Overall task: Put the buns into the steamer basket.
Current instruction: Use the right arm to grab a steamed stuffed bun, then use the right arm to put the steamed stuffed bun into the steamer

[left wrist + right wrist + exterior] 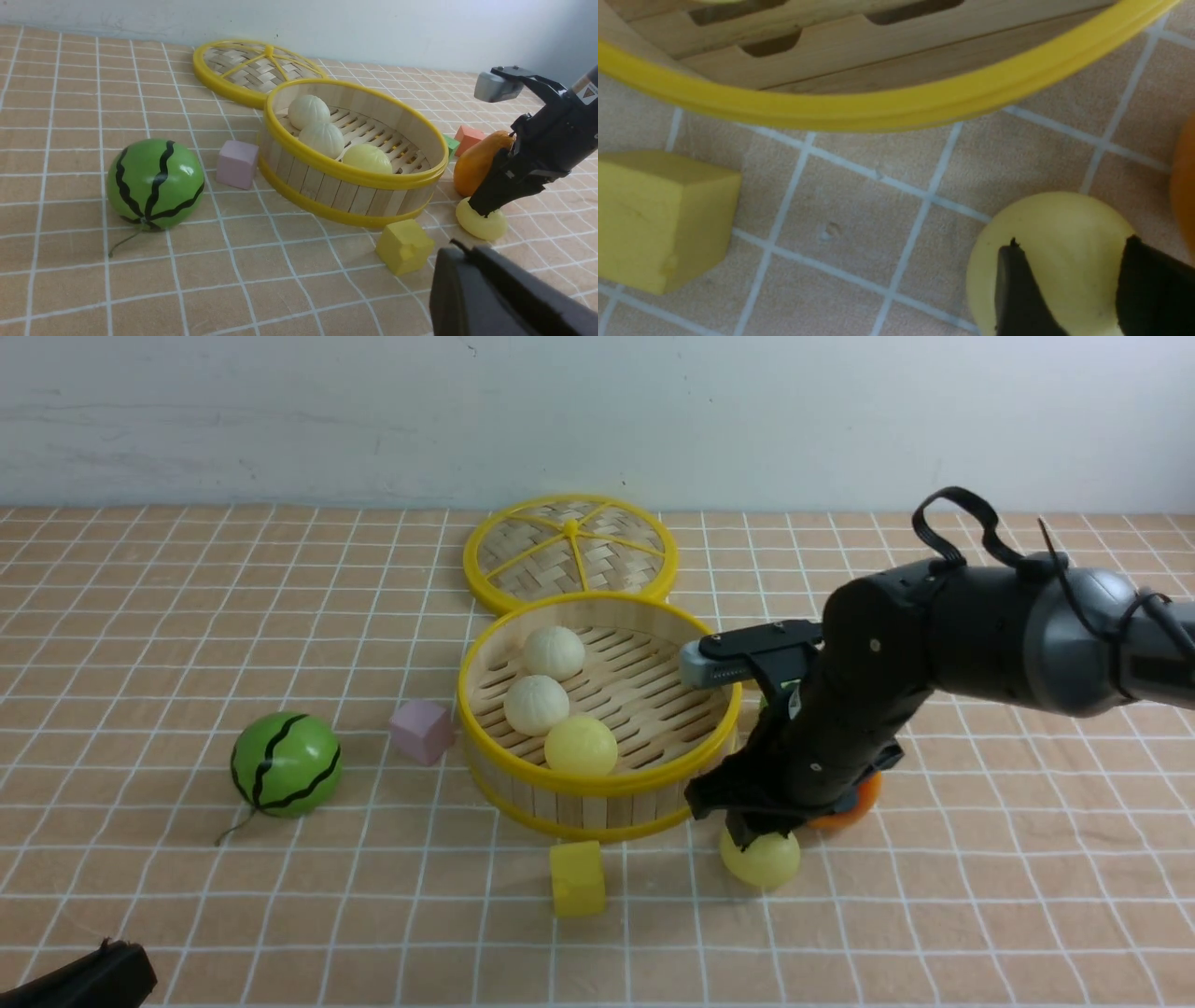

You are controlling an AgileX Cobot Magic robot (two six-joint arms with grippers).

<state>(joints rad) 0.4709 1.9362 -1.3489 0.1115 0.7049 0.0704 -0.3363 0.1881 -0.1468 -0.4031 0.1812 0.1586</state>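
R claw [1071, 261] open, tips atop pale yellow bun [1045, 219] on counter [280, 915], 5 o'clock of steamer basket [597, 784]. To be lowered deeper before closing, so bun is gripped at widest; pear [854, 807] at 2 o'clock avoided. L claw [117, 961] shut.

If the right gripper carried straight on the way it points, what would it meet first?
The pale yellow bun on the table: the right gripper points down at it, jaws open; whether they touch is unclear.
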